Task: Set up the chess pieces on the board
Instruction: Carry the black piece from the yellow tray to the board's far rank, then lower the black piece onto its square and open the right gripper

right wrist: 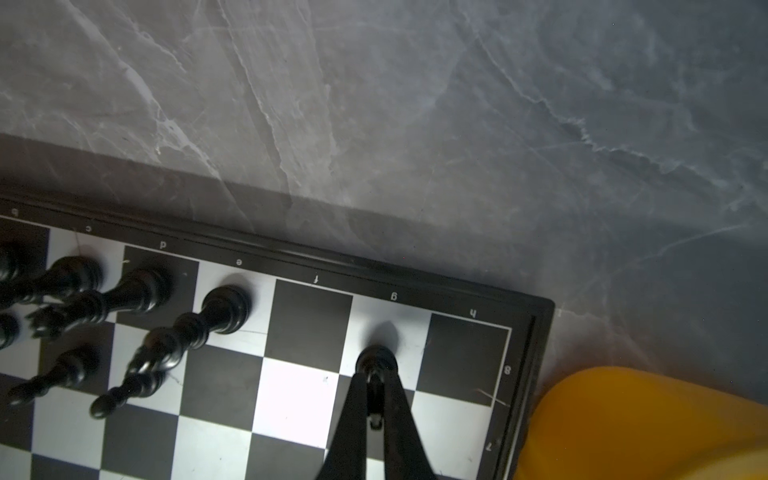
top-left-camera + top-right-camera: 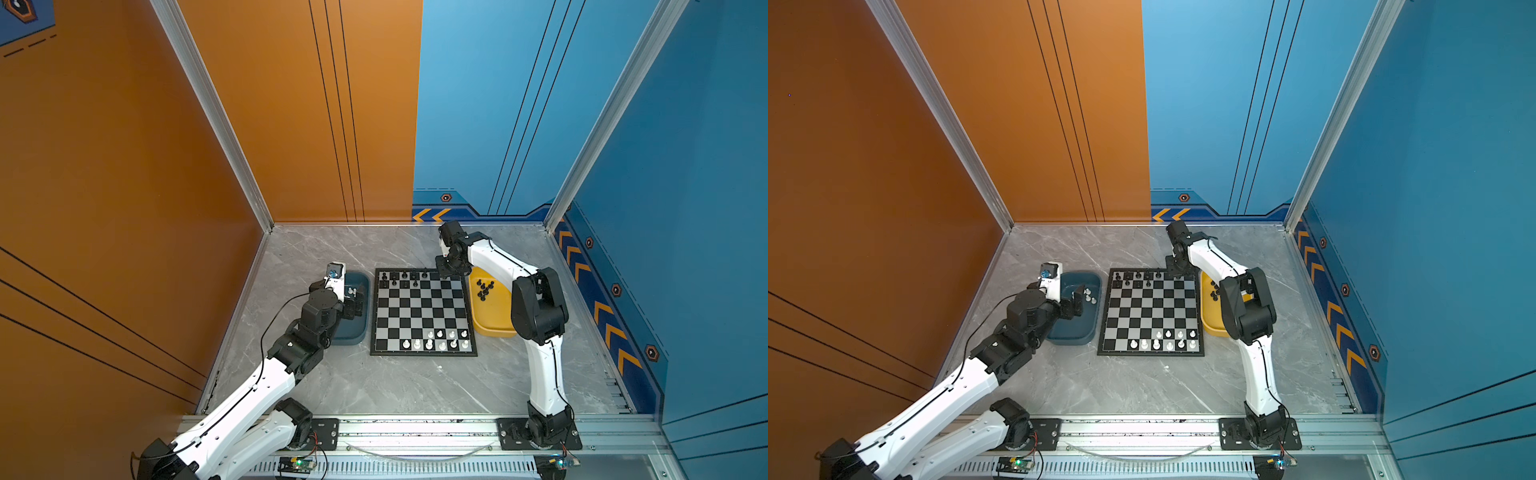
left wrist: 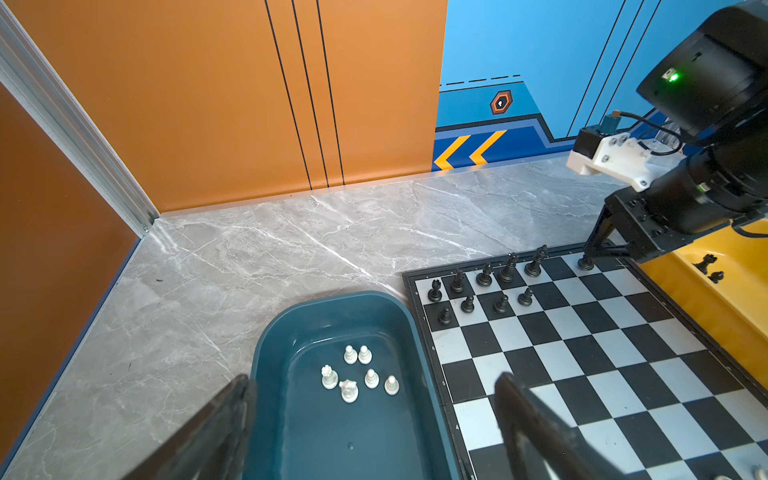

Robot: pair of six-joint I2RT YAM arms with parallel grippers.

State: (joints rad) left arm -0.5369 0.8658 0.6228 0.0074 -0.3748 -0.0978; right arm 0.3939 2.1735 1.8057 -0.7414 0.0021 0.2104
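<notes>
Held piece: small black plastic chessman [image 1: 376,360], upright on the far row, one square in from the right corner
Handling: judged light, rigid, slick, easily tipped; take it by the slim stem above the base
Right gripper [image 1: 376,376]: closed on that chessman
Board: flat checkered chessboard [image 2: 419,316]; black men [image 2: 404,275] far left, white men [image 2: 429,344] near right
Left gripper [image 2: 358,303]: jaws wide, empty, over dark teal tray [image 3: 332,300] holding loose white pieces [image 3: 357,376]
Yellow tray [image 2: 494,328]: right of board, holds black pieces [image 2: 484,289]

left tray [image 2: 352,332] > board [image 2: 423,316] > right tray [image 2: 493,322] side by side | chess pieces [image 2: 429,344] on board, in trays
</notes>
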